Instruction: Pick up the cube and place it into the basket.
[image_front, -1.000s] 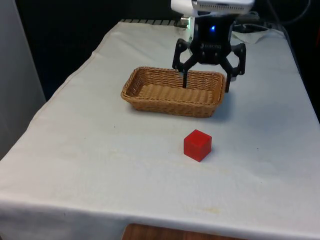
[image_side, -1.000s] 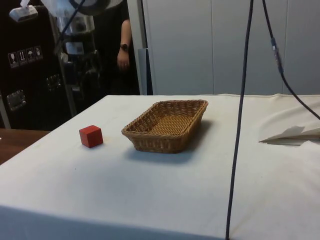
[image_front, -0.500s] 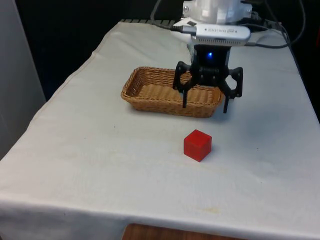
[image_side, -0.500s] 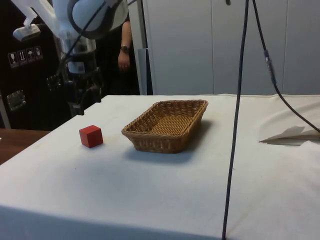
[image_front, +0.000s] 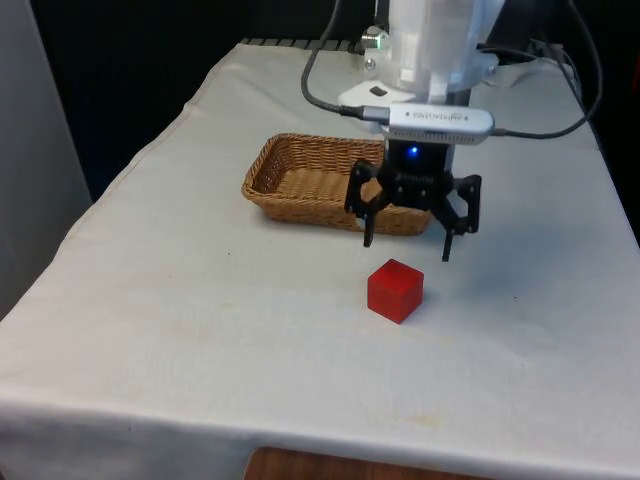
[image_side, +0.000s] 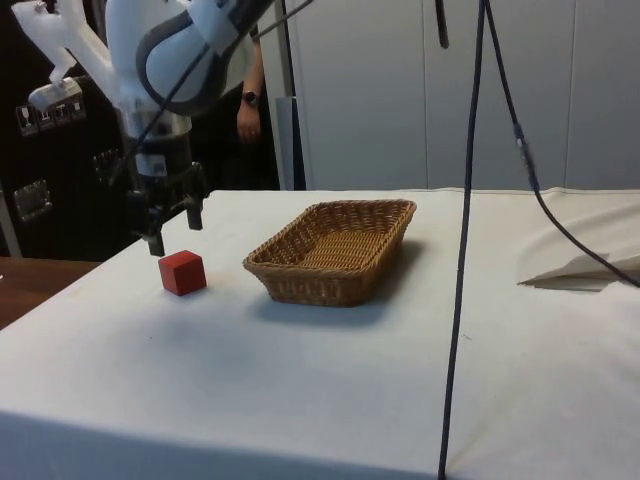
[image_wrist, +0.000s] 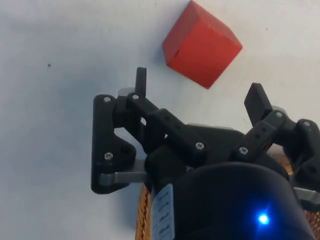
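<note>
Above red cube (image_front: 395, 290), open fingers (image_front: 446, 240)

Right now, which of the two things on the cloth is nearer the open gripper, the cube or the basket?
The red cube: the gripper hangs just above it, on its basket side.

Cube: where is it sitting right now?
The red cube rests on the white cloth, nearer the front camera than the basket, just beneath and ahead of the open gripper.
</note>
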